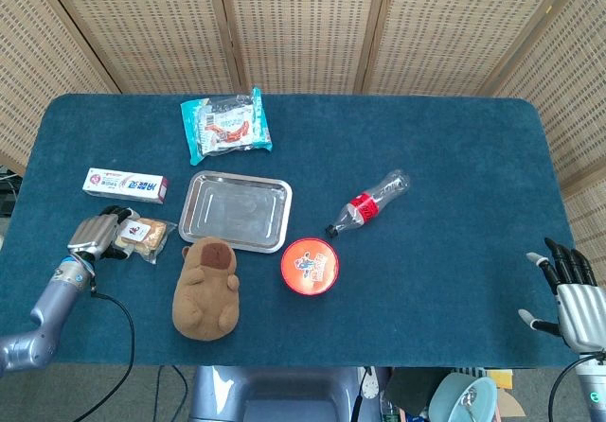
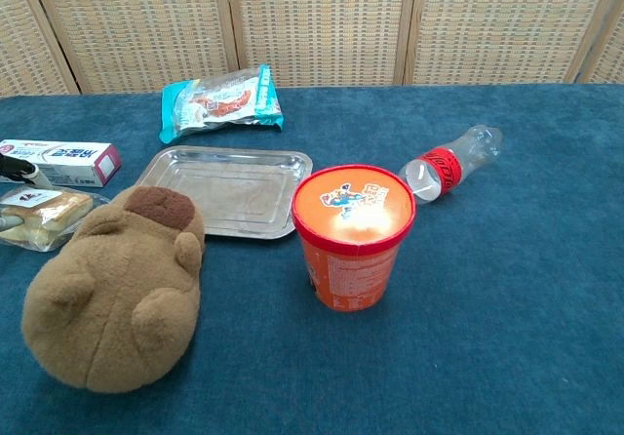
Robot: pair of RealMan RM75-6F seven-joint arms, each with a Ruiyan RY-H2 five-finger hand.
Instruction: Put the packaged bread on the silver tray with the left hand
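Chest view's edge crops the packaged bread point(image 2: 44, 214).

Both arms shiny silver-grey w/ black cable; left hand point(image 1: 96, 236) & right hand point(image 1: 573, 294) silver w/ black fingers

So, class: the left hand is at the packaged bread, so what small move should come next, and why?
Probably close the fingers on the clear-wrapped packaged bread and lift it slightly. The left hand sits at its outer edge, but a firm grip isn't visible, and the bread lies on the blue table beside the empty silver metal tray.
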